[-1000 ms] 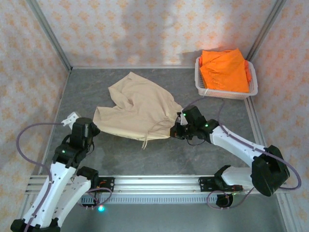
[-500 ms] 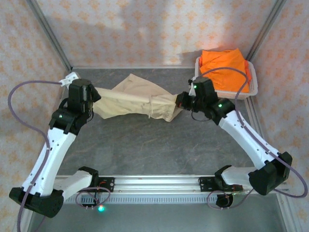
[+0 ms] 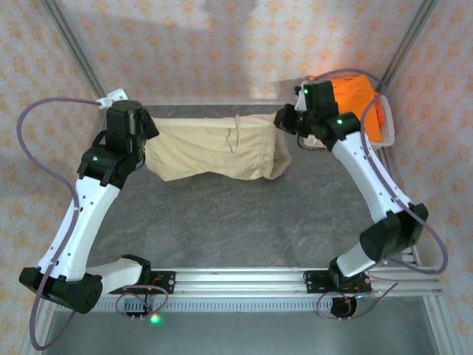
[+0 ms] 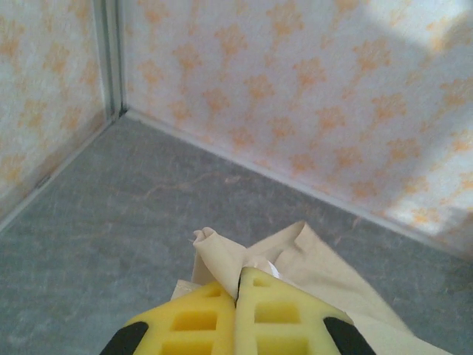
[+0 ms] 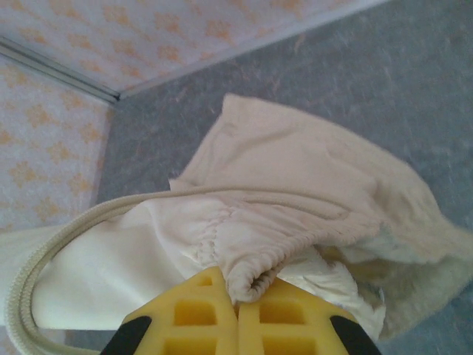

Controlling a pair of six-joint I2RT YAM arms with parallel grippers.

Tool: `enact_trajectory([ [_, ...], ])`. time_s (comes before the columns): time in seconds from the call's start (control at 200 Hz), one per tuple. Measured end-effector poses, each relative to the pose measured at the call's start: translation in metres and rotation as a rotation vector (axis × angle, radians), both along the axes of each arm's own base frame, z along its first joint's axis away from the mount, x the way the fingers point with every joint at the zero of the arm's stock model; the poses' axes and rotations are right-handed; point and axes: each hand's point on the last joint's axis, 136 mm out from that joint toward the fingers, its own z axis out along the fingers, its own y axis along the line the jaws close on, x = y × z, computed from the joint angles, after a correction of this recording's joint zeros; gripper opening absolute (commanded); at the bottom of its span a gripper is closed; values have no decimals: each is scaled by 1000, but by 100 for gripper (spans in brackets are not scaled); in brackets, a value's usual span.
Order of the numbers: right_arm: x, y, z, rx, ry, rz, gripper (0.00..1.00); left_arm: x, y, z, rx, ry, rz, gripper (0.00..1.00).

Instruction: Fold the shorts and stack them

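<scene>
The beige shorts point(image 3: 214, 148) are held stretched far back over the bench point(image 3: 222, 222), one end pinched by the left hand point(image 3: 144, 140), the other by the right hand point(image 3: 283, 122).

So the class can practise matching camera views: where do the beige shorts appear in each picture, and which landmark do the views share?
Top external: beige shorts stretched across the far middle, between both arms.
Left wrist: bottom centre, corner pinched by the left fingers.
Right wrist: centre, waistband clamped in the right fingers.
Shared landmark: grey table meeting the patterned wall.
</scene>
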Motion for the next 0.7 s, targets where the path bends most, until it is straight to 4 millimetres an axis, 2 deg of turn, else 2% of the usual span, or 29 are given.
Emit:
enact_trajectory([
  [0.065,16,4,5,-5,-14,10,0,6,-1,8,10,-18,-1,0],
  [0.185,45,12,12,-10,-27,27,0,17,-1,8,36,-14,6,0],
  [0.3,78,23,38,-1,-93,55,0,34,-3,18,61,-18,2,0],
  [0.375,87,27,57,12,-145,78,0,38,-5,31,67,-43,-4,0],
  [0.465,78,30,70,34,-174,119,0,27,-3,43,67,-91,-11,0],
  [0.51,69,30,73,44,-188,136,0,15,0,48,61,-125,-14,0],
  [0.616,32,23,60,45,-174,164,0,-26,7,45,38,-197,-24,0],
  [0.701,-4,16,44,42,-162,191,0,-57,9,32,1,-233,-49,0],
])
